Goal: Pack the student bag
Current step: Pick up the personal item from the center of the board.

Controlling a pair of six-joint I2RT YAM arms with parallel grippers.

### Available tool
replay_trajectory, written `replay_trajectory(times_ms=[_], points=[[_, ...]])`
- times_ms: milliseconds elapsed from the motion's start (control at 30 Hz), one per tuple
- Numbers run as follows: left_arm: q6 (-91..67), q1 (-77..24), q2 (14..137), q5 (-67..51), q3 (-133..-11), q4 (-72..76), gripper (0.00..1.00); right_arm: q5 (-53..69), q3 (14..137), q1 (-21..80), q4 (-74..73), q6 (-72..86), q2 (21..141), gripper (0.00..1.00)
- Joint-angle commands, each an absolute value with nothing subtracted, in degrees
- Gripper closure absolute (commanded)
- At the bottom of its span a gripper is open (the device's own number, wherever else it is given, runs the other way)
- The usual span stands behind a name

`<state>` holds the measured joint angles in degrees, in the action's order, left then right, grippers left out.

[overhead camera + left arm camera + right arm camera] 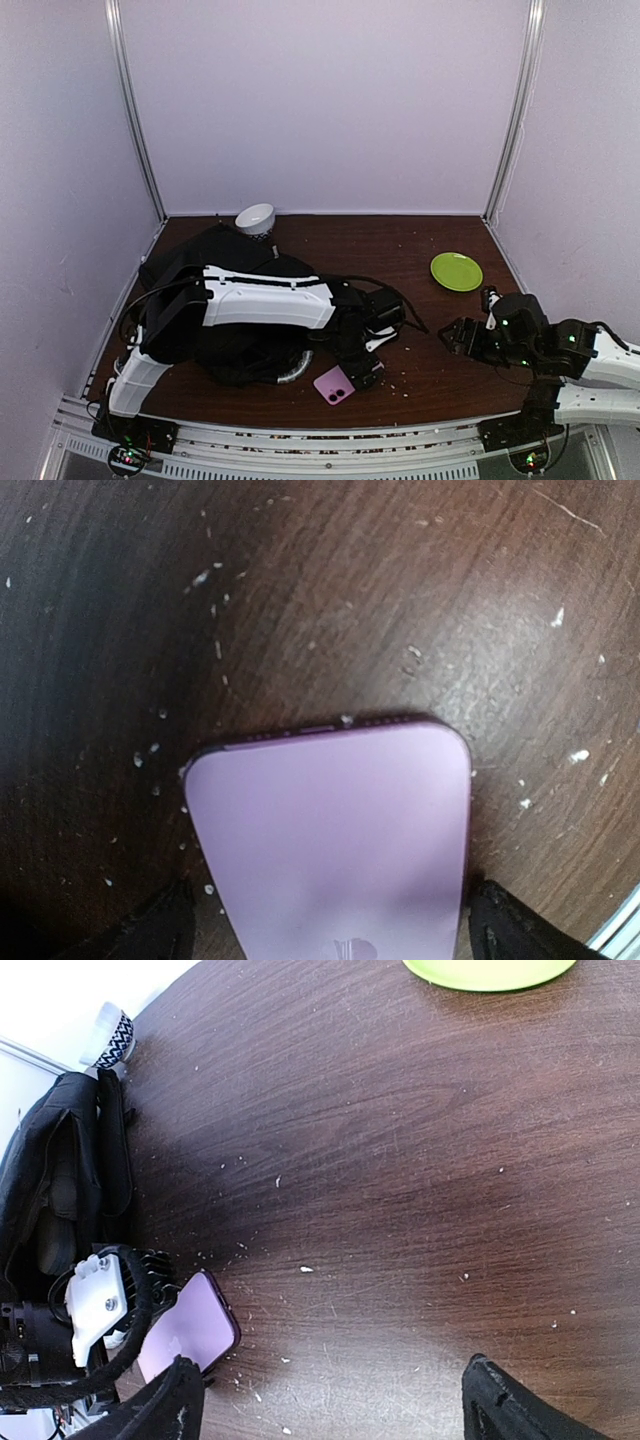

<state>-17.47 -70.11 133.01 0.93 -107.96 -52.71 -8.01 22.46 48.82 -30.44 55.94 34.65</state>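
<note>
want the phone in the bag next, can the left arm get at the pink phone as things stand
Probably yes: the left fingers stand open on either side of the pink phone, which lies flat on the table with nothing over it.

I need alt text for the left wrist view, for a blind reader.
A lilac phone lies flat on the dark wooden table, between the two black fingertips of the open left gripper. Small white crumbs are scattered over the wood.
</note>
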Motion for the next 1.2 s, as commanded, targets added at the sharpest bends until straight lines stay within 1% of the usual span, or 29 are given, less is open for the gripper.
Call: replay_trajectory(times_ms=[0, 67, 200, 500, 600, 800, 1167], points=[[-17.1, -70.2, 135.4, 1.9, -109.1, -54.2, 0.02, -10.1, 23.7, 48.6, -31.8, 56.4, 34.4, 0.11], [-17.1, -70.2, 135.7, 2.1, -109.3, -54.9, 0.03, -10.2, 23.8, 48.6, -32.0, 56.3, 34.3, 0.11], [-17.0, -70.6, 135.5, 2.6, -108.8, -56.3, 0.09, -10.5, 24.0, 48.6, -32.1, 56.2, 34.1, 0.11], [-18.4, -71.6, 133.5, 2.5, -106.7, -56.3, 0.39, -10.5, 23.7, 48.6, -32.2, 56.3, 33.7, 0.11], [-18.8, -71.6, 131.9, 4.2, -107.2, -56.3, 0.46, -10.5, 23.8, 48.6, -32.4, 56.3, 33.4, 0.11], [-18.9, -71.5, 129.7, 6.7, -109.4, -57.0, 0.51, -10.3, 23.7, 48.6, -32.1, 56.5, 33.4, 0.11], [-19.6, -71.5, 126.4, 7.6, -109.9, -57.4, 0.53, -9.6, 23.1, 48.7, -31.2, 56.8, 33.8, 0.11]])
